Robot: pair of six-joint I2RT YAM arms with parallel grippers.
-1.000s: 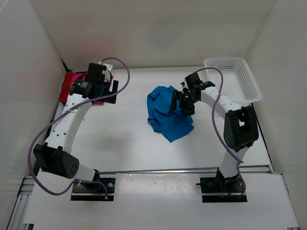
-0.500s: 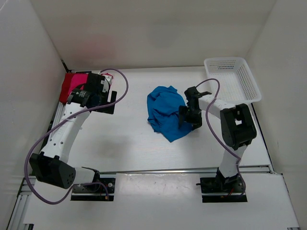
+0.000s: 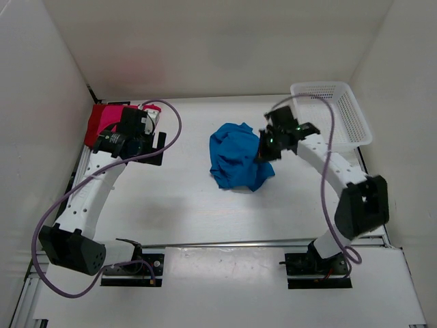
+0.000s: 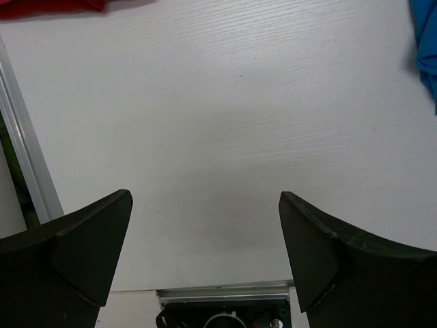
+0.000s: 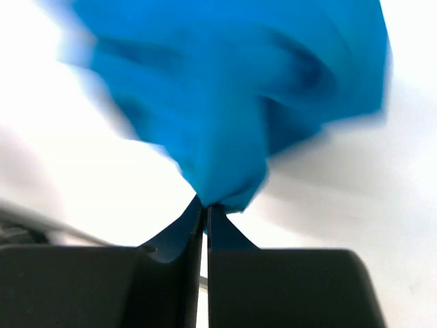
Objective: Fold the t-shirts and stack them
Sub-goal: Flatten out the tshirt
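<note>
A crumpled bright blue t-shirt (image 3: 234, 161) lies mid-table. My right gripper (image 3: 265, 149) is shut on its right edge; in the right wrist view the blurred blue t-shirt (image 5: 232, 89) bunches into the closed right gripper (image 5: 206, 208). A dark red t-shirt (image 3: 102, 123) lies folded at the far left, partly under my left arm. My left gripper (image 3: 156, 140) hovers beside it, open and empty. The left wrist view shows the left gripper (image 4: 205, 239) over bare table, with a red t-shirt (image 4: 48, 5) strip at the top and the blue t-shirt (image 4: 427, 34) at the right edge.
A white mesh basket (image 3: 331, 87) stands at the back right, close behind my right arm. White walls enclose the table on three sides. An aluminium rail (image 3: 259, 241) runs along the near edge, and another rail (image 4: 27, 164) along the left side.
My right gripper dropped onto the blue t-shirt's right edge, shut on it and lifted, drawing the lower right corner in. My left arm shifted slightly toward the near edge and stayed open.
</note>
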